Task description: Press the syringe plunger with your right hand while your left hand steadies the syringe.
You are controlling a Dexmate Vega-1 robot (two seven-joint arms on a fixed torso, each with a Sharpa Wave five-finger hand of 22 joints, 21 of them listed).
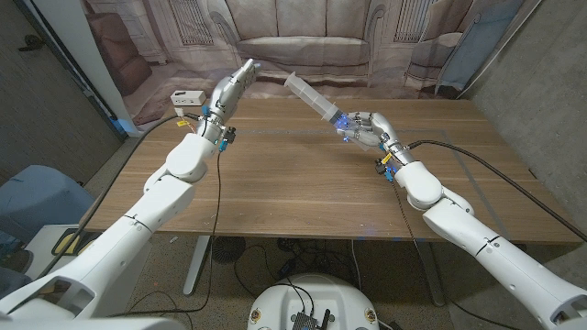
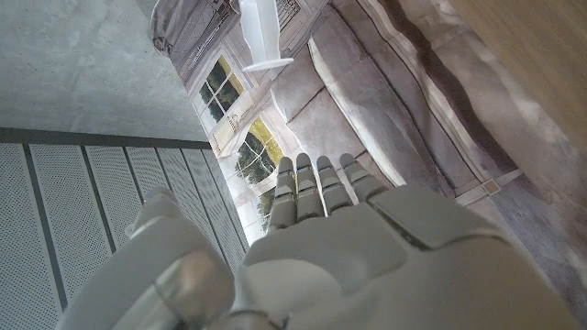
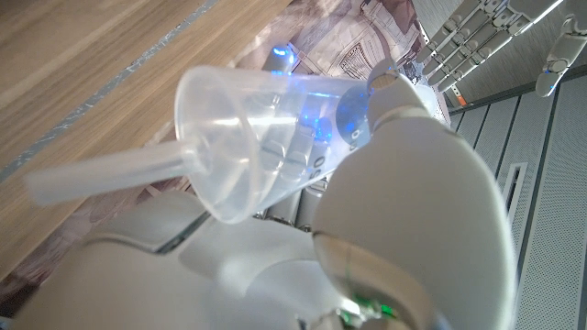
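Note:
A large clear syringe (image 1: 316, 101) slants up over the far middle of the table (image 1: 293, 183). My right hand (image 1: 369, 130) grips its lower end, where blue light glows. In the right wrist view the clear barrel (image 3: 266, 137) lies in that hand (image 3: 413, 211), and a thin rod (image 3: 101, 174) sticks out of its wide end. My left hand (image 1: 231, 87) is raised over the far left of the table with its fingers stretched straight, holding nothing, a short gap from the syringe's upper end. The left wrist view shows that hand's fingers (image 2: 316, 188) pointing toward the syringe (image 2: 263, 37).
A small white box (image 1: 188, 96) sits on the table's far left corner. A printed backdrop of a sofa (image 1: 303, 46) hangs behind the table. Black cables (image 1: 218, 183) trail from both wrists across the wood. A blue chair (image 1: 37, 197) stands at the left.

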